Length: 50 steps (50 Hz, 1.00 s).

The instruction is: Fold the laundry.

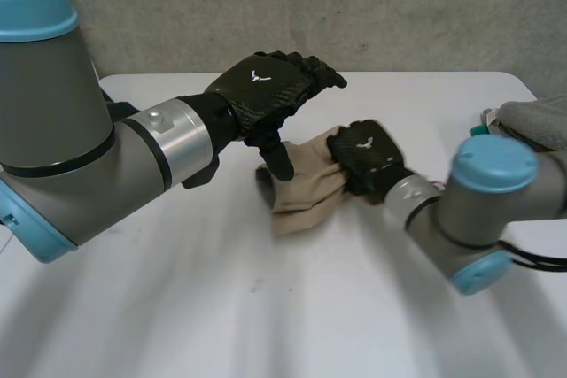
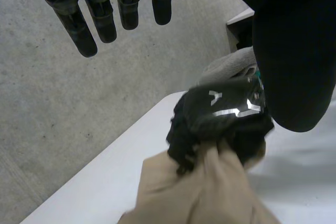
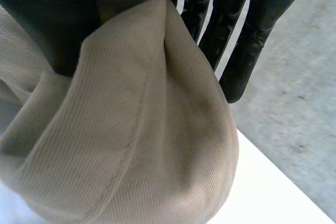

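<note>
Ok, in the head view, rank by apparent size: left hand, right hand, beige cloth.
1. black left hand, though it is nearer the camera, so its lead is unsure
2. crumpled beige cloth
3. black right hand, pinching the cloth

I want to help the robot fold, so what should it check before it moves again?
1. Right hand holds the tan cloth: ok, pinched between thumb and fingers.
2. Left hand free: ok, open, raised over the cloth.
3. Left hand touching the cloth: no, raised clear of it.
4. Cloth lying flat: not ok, bunched up on the table.
5. Grey laundry out of the way: ok, apart at the table's right edge.
</note>
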Each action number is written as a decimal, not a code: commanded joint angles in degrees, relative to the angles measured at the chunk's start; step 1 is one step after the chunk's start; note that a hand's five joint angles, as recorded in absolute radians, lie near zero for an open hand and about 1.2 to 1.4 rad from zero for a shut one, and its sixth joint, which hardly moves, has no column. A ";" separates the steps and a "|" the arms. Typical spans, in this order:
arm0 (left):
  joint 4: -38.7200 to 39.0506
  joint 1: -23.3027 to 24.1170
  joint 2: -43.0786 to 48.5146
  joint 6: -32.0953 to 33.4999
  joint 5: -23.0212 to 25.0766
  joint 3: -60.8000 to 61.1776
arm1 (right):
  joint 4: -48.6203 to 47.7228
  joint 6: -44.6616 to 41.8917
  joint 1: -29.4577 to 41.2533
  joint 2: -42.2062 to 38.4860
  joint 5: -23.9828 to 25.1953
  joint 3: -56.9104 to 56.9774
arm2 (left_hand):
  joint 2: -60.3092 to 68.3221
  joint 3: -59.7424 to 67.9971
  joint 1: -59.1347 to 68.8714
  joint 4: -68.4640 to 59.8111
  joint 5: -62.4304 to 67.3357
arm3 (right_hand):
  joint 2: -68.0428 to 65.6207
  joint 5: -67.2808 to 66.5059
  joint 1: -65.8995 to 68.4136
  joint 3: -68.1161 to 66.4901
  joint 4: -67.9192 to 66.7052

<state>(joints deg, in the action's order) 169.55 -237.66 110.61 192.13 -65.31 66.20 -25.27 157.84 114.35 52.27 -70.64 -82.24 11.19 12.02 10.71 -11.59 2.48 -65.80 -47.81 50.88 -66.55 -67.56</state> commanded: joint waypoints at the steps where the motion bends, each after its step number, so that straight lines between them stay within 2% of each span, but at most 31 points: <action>1: -0.01 0.00 -0.13 -0.09 0.00 0.16 | -0.04 -1.65 -7.38 4.07 7.09 -4.50 | -0.14 -0.97 0.34 0.54 -1.43 | -14.20 -22.19 29.12 -13.45 -12.44; 10: -0.01 0.09 -0.22 -0.08 0.00 1.21 | 0.75 -3.50 -14.06 4.86 8.41 -9.87 | -0.14 -0.97 0.34 0.54 -1.43 | -14.20 -22.19 29.12 -13.45 -12.44; 18: 0.08 0.18 -0.13 -0.17 0.00 1.56 | -0.13 -5.34 -17.66 6.09 12.19 -13.48 | -0.14 -0.97 0.34 0.54 -1.43 | -14.20 -22.19 29.12 -13.45 -12.44; 23: 0.17 0.26 -0.13 -0.96 0.09 1.65 | -2.41 -7.90 -18.37 5.83 14.21 -11.81 | -0.14 -0.97 0.34 0.54 -1.43 | -14.20 -22.19 29.12 -13.45 -12.44; 28: 0.69 0.35 -0.31 -1.14 0.09 1.65 | -6.28 -6.85 -18.55 5.91 14.48 -5.75 | 0.03 -0.80 0.51 0.37 -1.26 | -14.20 -22.19 29.12 -13.45 -12.44; 32: 0.96 0.44 -1.10 -1.14 0.00 1.65 | -7.42 -2.90 -19.25 6.00 14.65 2.15 | 0.03 -0.80 0.51 0.37 -1.26 | -14.20 -22.19 29.12 -13.45 -12.44; 39: 0.96 0.53 -2.15 -1.32 0.00 1.83 | -9.70 10.63 -24.08 5.92 16.23 15.52 | 0.20 -0.63 0.68 0.20 -1.09 | -14.20 -22.19 29.12 -13.45 -12.44; 42: 0.96 0.35 -2.15 -1.58 0.00 1.83 | -14.79 16.78 -26.72 5.21 17.90 19.04 | 0.20 -0.63 0.68 0.20 -1.09 | -14.20 -22.19 29.12 -13.45 -12.44; 50: 0.96 0.44 -2.42 -1.58 -0.08 1.74 | -26.93 28.13 -36.21 0.30 18.26 23.61 | 0.54 -0.29 1.02 -0.14 -0.75 | -14.20 -22.19 29.12 -13.45 -12.44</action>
<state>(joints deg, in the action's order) 170.52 -237.27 108.34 190.58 -65.33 68.00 -44.73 179.23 84.15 56.07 -52.76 -61.07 11.19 12.02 10.71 -11.59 2.48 -67.17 -53.63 54.75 -66.55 -68.45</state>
